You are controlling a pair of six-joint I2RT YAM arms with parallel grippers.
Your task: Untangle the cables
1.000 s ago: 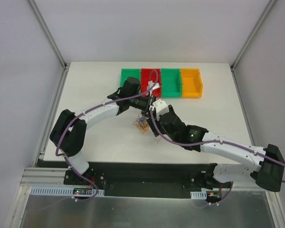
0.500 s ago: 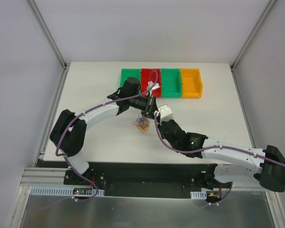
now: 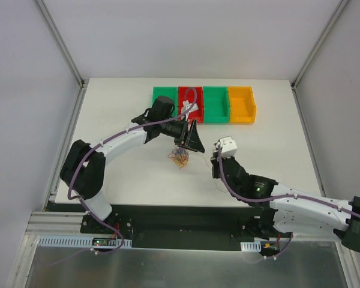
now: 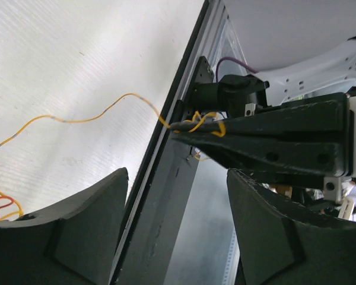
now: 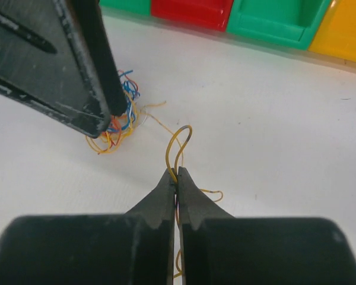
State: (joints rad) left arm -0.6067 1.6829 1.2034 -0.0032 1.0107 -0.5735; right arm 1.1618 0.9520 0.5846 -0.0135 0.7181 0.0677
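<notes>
White bench [image 3: 108,102] carried four bins in a touching row near the far edge: green bin [image 3: 165,97], red bin [image 3: 182,96], second green bin [image 3: 216,107], yellow bin [image 3: 240,105]. Left arm [image 3: 117,144] extended from the left side; left tool [image 4: 176,178] hung just on the near side of the red bin, over the cables [image 3: 179,157]. Its wrist view showed the fingers [image 4: 65,237] set wide apart, nothing between them. The cables lay as one small curly clump on the bench, orange, blue and red strands mixed, right below the left tool. In the right wrist view one black finger of the left tool came down at the clump's edge; could not tell if it touched. One orange wire [image 4: 132,95] ran out of the clump rightward to the right tool [image 5: 175,175]. Right tool was pinched closed on that wire, a short loop of it standing up past the fingertips and a bit more trailing on the bench beside them. Right tool sat right of the clump and a little nearer the bases, close to it but not touching. Rest of the clump was one tangle.
</notes>
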